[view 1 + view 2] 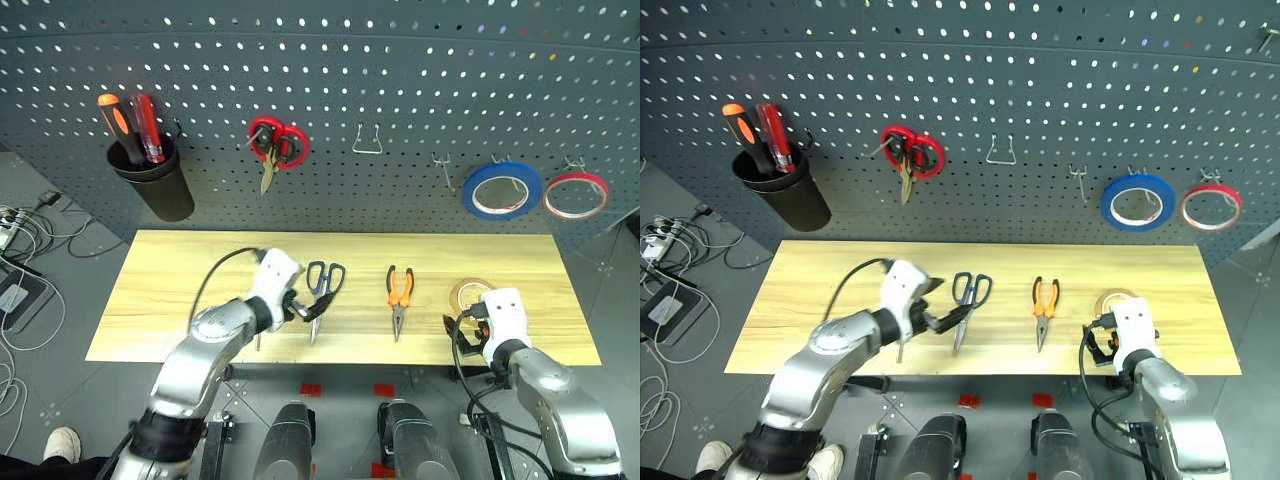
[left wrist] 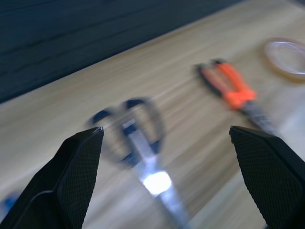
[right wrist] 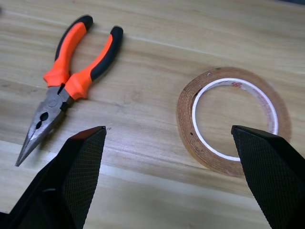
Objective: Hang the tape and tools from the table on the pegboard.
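flat on the table (image 1: 180,300) lies the tape (image 3: 233,117), a tan ring with a white inner rim, beside the orange-and-black pliers (image 3: 71,78) and dark-handled scissors (image 1: 322,290). right gripper (image 3: 167,181) gapes wide just short of the tape; left gripper (image 2: 167,179) spreads wide over the scissors, holding nothing.

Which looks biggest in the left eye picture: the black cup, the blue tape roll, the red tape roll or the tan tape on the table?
1. black cup
2. blue tape roll
3. red tape roll
4. tan tape, partly hidden behind the right gripper, so its rank is unsure.
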Action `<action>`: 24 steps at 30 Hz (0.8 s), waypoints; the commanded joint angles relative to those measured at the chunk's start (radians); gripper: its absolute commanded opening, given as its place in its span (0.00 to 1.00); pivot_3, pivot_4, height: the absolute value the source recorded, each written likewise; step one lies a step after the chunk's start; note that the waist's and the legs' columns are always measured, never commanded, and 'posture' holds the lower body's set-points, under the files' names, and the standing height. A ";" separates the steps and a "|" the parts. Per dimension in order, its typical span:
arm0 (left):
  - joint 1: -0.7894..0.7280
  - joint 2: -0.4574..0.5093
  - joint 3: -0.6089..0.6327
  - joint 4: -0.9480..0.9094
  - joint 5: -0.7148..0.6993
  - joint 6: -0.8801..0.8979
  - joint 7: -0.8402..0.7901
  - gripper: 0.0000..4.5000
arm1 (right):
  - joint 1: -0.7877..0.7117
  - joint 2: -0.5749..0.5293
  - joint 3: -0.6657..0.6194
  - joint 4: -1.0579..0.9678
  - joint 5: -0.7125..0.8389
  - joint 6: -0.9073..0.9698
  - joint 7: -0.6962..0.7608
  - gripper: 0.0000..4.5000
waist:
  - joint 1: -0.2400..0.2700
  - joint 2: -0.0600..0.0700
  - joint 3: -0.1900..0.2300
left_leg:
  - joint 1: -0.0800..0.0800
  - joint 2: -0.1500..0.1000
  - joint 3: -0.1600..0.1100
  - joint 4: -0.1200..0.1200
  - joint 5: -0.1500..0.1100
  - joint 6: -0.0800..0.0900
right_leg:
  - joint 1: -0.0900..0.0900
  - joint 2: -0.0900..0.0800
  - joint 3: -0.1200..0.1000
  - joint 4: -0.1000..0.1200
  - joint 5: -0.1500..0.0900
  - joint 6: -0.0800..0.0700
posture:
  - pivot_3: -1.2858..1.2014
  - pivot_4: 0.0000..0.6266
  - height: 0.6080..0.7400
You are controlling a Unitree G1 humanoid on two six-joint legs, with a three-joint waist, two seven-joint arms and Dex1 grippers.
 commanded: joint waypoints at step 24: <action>-0.472 -0.286 -0.225 0.876 0.240 -0.694 -0.286 0.99 | -0.272 -0.031 -0.046 0.320 0.028 -0.050 0.035 1.00 | -0.033 -0.006 0.106 | -0.015 0.000 0.004 0.012 0.000 0.000 | -0.013 0.000 0.001 0.008 0.000 0.001 | 0.52 0.77 1.00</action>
